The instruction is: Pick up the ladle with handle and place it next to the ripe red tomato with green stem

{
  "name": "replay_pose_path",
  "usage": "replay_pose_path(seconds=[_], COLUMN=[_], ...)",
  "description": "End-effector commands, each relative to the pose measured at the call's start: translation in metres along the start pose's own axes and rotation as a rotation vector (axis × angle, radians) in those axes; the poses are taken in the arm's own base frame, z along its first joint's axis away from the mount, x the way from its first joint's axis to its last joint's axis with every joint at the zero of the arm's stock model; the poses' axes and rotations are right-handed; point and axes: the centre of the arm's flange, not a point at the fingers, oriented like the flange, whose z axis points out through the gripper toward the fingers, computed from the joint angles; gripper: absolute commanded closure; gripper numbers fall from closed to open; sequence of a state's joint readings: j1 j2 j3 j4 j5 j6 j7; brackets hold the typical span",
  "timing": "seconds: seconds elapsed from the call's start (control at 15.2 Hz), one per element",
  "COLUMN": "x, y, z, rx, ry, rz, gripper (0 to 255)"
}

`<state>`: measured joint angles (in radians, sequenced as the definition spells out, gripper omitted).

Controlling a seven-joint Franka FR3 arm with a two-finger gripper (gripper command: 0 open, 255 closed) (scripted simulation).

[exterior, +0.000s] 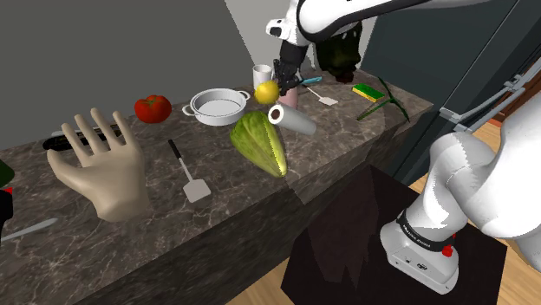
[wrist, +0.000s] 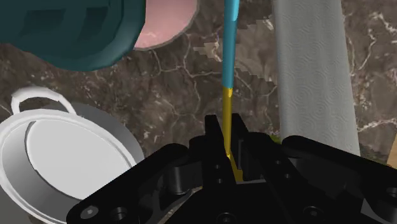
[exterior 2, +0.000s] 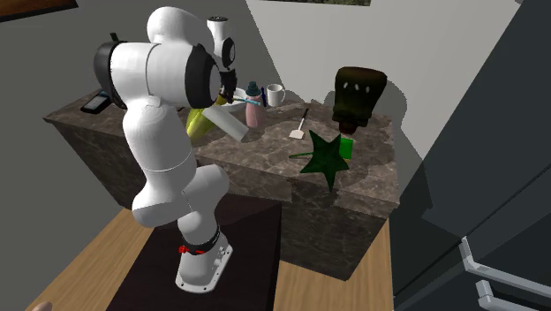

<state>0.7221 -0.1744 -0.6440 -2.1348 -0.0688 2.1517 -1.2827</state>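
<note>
Over the dark marbled counter (exterior: 340,146), the end effector (wrist: 227,130) pinches the ladle (wrist: 229,44) by its yellow-and-teal handle.

Two spatulas (exterior: 196,188), one tomato (exterior: 153,108), one pot (exterior: 215,118), one mug (exterior: 262,73)

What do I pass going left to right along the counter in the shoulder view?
Model hand → tomato → white pan → paper roll → sponge.
</note>
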Motion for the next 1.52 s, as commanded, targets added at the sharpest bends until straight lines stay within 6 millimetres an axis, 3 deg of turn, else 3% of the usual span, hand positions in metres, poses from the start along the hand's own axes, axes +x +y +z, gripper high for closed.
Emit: replay_pose_path(seconds=[0.0, 1.45], x=[0.027, 0.304], y=[0.008, 0.084], z=[0.001, 0.036], rx=[0.0, 0.0], ry=[0.001, 0.001], rz=[0.0, 0.0], gripper=[255, 255])
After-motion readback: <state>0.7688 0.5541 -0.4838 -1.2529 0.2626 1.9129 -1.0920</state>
